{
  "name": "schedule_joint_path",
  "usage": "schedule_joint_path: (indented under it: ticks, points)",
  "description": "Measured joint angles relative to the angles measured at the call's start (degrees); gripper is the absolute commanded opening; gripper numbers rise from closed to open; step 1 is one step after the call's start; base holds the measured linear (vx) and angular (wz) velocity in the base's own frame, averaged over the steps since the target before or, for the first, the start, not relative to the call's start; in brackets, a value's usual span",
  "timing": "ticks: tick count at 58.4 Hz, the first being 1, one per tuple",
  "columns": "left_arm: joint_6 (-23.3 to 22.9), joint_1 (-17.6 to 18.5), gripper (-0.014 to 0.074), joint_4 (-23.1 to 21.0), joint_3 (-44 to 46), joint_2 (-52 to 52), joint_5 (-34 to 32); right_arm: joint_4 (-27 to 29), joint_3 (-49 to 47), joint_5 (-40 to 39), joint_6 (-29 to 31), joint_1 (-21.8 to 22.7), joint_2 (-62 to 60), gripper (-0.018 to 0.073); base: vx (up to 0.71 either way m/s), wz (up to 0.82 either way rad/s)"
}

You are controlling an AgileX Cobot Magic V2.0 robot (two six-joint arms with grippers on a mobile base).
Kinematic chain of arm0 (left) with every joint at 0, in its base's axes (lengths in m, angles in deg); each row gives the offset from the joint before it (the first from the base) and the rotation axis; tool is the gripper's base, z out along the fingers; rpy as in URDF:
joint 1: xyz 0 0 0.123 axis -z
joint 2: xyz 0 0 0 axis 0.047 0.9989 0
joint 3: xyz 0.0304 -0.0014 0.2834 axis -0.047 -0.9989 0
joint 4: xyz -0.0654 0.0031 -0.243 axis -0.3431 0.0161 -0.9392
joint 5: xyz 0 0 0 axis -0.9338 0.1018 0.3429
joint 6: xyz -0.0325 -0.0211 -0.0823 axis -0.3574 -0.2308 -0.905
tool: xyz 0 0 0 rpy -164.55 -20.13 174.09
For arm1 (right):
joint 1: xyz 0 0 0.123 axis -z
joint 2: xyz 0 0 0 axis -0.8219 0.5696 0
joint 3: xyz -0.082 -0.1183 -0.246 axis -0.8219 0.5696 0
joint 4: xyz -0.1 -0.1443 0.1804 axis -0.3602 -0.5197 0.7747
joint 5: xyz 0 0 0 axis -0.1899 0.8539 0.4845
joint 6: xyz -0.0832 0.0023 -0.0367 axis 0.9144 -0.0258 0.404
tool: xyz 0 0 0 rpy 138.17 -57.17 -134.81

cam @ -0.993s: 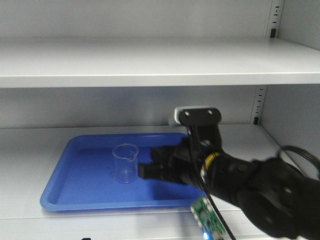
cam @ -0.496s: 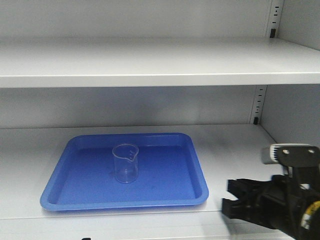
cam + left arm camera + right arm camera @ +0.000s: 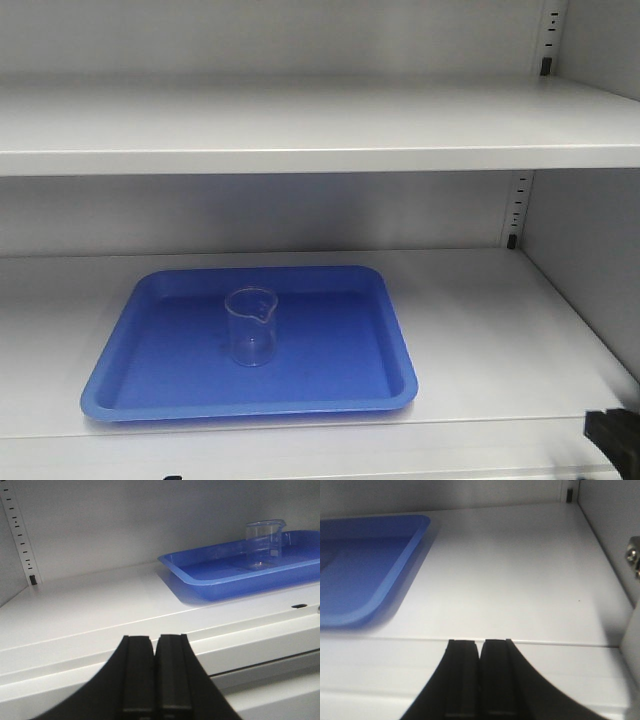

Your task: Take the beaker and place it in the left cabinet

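Beaker (image 3: 250, 326) upright on blue tray (image 3: 150, 390), middle shelf of left cabinet (image 3: 300, 130), spout toward right; looks like placement is done. Left gripper (image 3: 155, 680) pads pressed together, empty, low at shelf front. Right gripper (image 3: 481, 680) also closed, empty, right of tray, well clear of glass.

Left gripper (image 3: 155, 680) is sitting at bottom center, fingers pressed together, nothing between them, hovering in front of the left cabinet (image 3: 100, 605) shelf edge. Beaker (image 3: 264, 542) is standing upright inside the blue tray (image 3: 200, 577) at upper right, well apart from gripper. Slotted rail (image 3: 20, 535) is running down the back-left corner.
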Motion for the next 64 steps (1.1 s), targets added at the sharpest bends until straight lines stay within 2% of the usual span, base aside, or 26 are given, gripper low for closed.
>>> schedule_joint_path:
  ticks: [17,40,50,64]
  points:
    - [0.00,0.00,0.0001,0.00,0.00,0.00,0.00,-0.16,9.99,0.00,4.77,0.00,-17.54,-0.0006,0.00,0.00]
    - [0.00,0.00,0.0001,0.00,0.00,0.00,0.00,-0.56,26.98,0.87,3.28,0.00,-45.94,-0.0004,0.00,0.00]
    - [0.00,0.00,0.0001,0.00,0.00,0.00,0.00,-2.71,27.58,4.41,-0.44,0.73,-47.84,-0.0004,0.00,0.00]
    - [0.00,0.00,0.0001,0.00,0.00,0.00,0.00,-2.99,27.58,4.03,-1.28,3.98,-47.84,-0.0004,0.00,0.00]
